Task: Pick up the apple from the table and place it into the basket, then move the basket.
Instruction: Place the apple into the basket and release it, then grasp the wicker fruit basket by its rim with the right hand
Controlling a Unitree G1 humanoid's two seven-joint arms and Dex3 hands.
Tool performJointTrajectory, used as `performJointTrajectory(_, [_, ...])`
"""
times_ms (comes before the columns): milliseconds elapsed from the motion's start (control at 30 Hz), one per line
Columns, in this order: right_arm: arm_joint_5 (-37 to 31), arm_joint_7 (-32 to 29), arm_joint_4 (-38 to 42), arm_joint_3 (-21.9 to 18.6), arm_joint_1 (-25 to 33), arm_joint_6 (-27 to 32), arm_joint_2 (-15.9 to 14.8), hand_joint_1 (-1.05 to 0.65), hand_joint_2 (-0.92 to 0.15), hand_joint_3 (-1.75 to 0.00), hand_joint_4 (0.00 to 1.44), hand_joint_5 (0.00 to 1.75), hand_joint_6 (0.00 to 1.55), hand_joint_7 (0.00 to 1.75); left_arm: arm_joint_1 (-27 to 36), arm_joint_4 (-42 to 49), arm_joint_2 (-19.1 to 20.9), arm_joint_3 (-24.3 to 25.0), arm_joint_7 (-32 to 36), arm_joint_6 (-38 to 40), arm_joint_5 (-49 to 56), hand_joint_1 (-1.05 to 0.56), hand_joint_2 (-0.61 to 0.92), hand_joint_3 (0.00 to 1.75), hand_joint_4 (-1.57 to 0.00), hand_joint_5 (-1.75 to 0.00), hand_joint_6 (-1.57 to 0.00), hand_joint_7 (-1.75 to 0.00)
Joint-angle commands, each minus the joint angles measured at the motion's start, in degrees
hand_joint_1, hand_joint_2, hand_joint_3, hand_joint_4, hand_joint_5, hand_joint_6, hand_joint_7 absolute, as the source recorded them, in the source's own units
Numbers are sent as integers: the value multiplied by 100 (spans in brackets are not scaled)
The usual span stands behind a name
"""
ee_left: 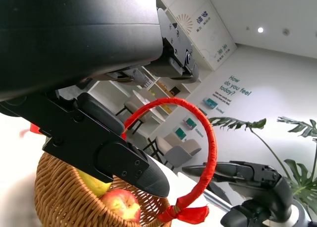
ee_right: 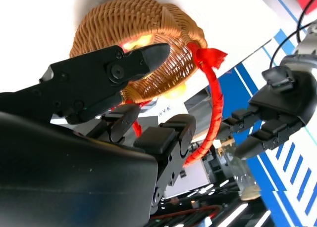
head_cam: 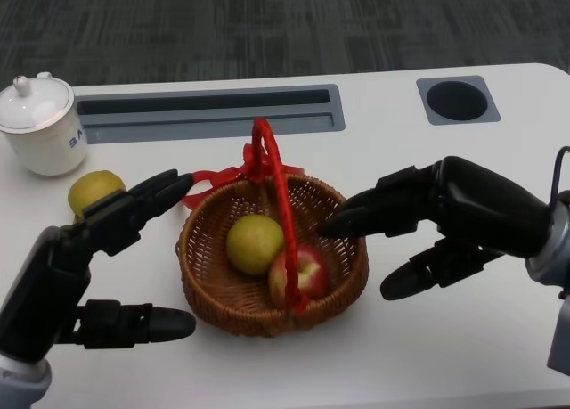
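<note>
The apple (head_cam: 299, 275) lies in the basket (head_cam: 214, 298), between the hands. The right hand (head_cam: 427, 217) has its fingers spread, tips over the rim; the left hand (head_cam: 98, 257) flanks it, fingers apart, empty.

floor (head_cam: 267, 26): dark carpet | wall (ee_left: 277, 88): white, lettered | chairs (ee_left: 176, 143): pale

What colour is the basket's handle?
Red, wrapped handle with a red bow; clearest in the left wrist view.
</note>
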Motion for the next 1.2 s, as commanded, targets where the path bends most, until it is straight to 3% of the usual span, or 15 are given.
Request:
performJointTrajectory(33, [-598, -381, 149, 106, -232, -171, -25, -57, -85, 0, 79, 1, 71, 2, 52, 11, 30, 105, 26, -68, 24, -66, 74, 0, -46, -4, -47, -2])
performJointTrajectory(300, [-1762, -1191, 487, 503, -824, -263, -144, -56, -82, 0, 80, 1, 73, 1, 44, -33, -31, 148, 19, -51, 86, -66, 74, 0, -48, -3, -50, -1])
performJointTrajectory(667, [-3051, -2063, 971, 1480, -1526, -263, -285, -59, -87, -1, 82, 1, 75, 1, 86, -214, -173, 111, 11, 60, 50, -65, 72, 0, -51, -3, -52, -1])
performJointTrajectory(1033, [-3567, -2845, 1451, 2191, -1786, -100, -305, -63, -86, 0, 90, 2, 78, 1, 212, -383, -251, 126, -1, 82, 16, -64, 72, 0, -55, -2, -54, -1])
performJointTrajectory(1200, [-3836, -2923, 1509, 2598, -1895, 296, -201, -64, -90, -2, 88, 1, 76, 1, 244, -394, -298, 87, -19, 47, -138, -61, 72, 0, -58, -3, -55, -1])
